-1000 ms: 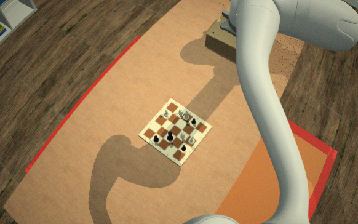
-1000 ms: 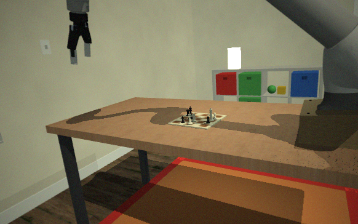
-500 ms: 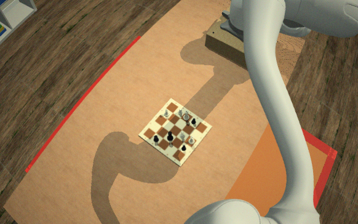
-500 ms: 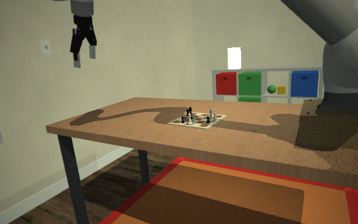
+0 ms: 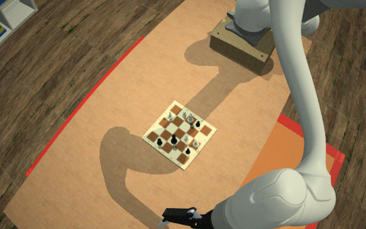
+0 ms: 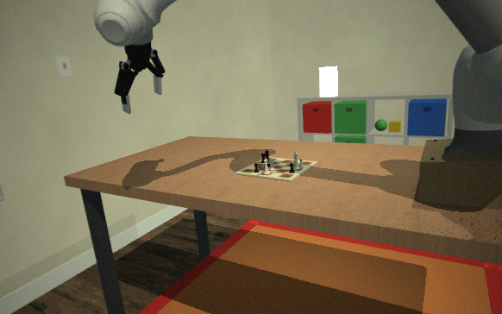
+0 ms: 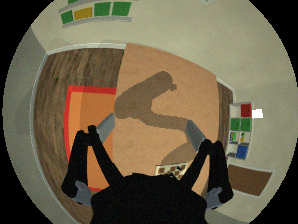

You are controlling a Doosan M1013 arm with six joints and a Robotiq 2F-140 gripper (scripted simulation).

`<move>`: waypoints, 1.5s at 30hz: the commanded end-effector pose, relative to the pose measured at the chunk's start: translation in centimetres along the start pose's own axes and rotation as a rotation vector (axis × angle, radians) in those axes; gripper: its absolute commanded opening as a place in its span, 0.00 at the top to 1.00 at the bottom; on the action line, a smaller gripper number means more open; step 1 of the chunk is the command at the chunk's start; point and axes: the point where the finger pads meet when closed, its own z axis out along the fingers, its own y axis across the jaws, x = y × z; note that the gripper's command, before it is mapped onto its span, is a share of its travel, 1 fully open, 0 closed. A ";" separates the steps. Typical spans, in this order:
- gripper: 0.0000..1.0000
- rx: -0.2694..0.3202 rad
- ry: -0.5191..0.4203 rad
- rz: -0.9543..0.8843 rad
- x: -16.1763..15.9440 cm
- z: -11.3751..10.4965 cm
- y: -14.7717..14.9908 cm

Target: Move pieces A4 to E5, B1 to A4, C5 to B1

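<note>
A small chessboard [image 5: 179,134] lies near the middle of the wooden table, with several black and white pieces standing on it. It also shows in the exterior view [image 6: 277,166], and at the lower edge of the wrist view [image 7: 172,171], partly hidden by the gripper body. The square labels are too small to read. My gripper [image 6: 141,94] hangs open and empty high above the table's left end, far from the board. In the top view only part of it [image 5: 180,216] shows at the bottom edge.
The arm's base sits on a block [image 5: 242,47] at the table's far end. A shelf with coloured bins [image 6: 373,118] stands against the back wall. An orange mat with a red border [image 6: 336,272] lies on the floor beside the table.
</note>
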 end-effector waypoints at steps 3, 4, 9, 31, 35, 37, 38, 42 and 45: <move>0.00 -0.083 0.034 0.124 -3.6 0.6 0.0; 0.00 -0.113 0.043 0.172 -5.1 0.8 0.0; 0.00 -0.177 0.064 0.275 -8.4 1.4 0.0; 0.00 -0.595 0.211 0.937 -28.9 4.6 0.0; 0.00 -0.668 0.234 1.054 -32.6 5.2 0.0; 0.00 -0.733 0.254 1.158 -35.8 5.8 0.0; 0.00 -0.733 0.254 1.158 -35.8 5.8 0.0; 0.00 -0.787 0.271 1.245 -38.6 6.2 -0.1; 0.00 -0.849 0.291 1.343 -41.7 6.7 -0.1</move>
